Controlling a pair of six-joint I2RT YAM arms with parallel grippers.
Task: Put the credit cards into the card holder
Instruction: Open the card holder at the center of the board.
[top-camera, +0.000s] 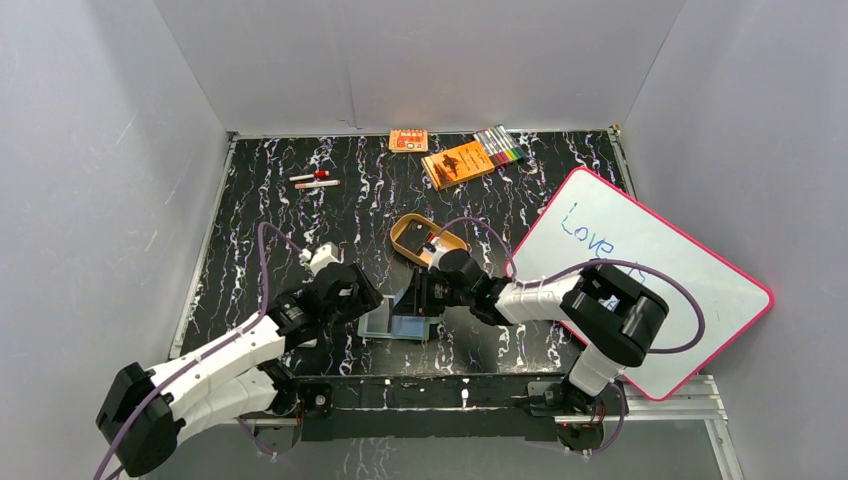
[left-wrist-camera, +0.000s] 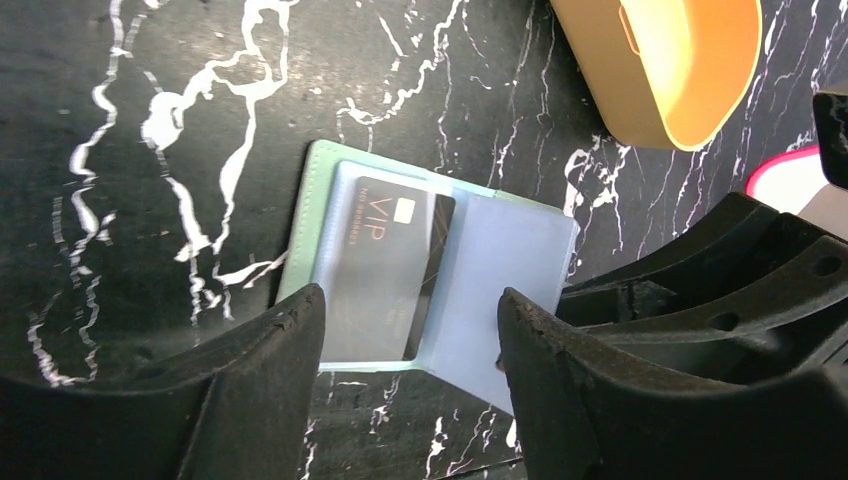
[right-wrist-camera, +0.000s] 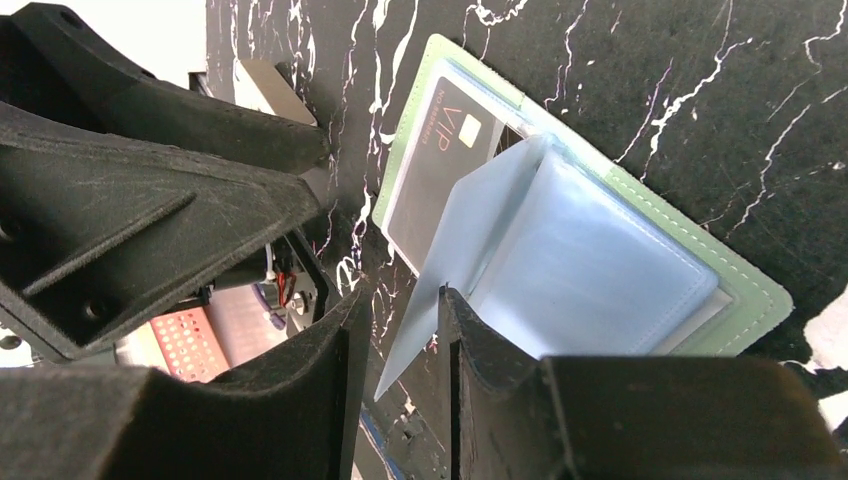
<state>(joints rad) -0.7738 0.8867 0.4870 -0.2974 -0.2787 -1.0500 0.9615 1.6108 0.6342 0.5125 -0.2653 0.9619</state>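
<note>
Card holder (top-camera: 398, 322) lies open on the table (top-camera: 250, 230), long axis 9-to-3 o'clock from above, a VIP credit card (left-wrist-camera: 390, 265) in its 9 o'clock pocket under the wide-open, empty left claw (left-wrist-camera: 410, 300), while the partly open right claw (right-wrist-camera: 400, 300) has the blue inner flap (right-wrist-camera: 470, 220) between its fingers.

A robotics lab test cell is shown. A bench (top-camera: 300, 250) topped with black marbled sheet is closed in on its left, far and right sides by plain grey panels (top-camera: 440, 60). Along the bench's near edge an aluminium rail (top-camera: 700, 405) is fitted, and there a left arm (top-camera: 230, 350) and a right arm (top-camera: 545, 297) are mounted, trailed by purple cables (top-camera: 262, 255). A scribbled whiteboard (top-camera: 650, 270) is propped over the bench's right edge, and marker pens (top-camera: 500, 147) are laid at its far edge.
</note>
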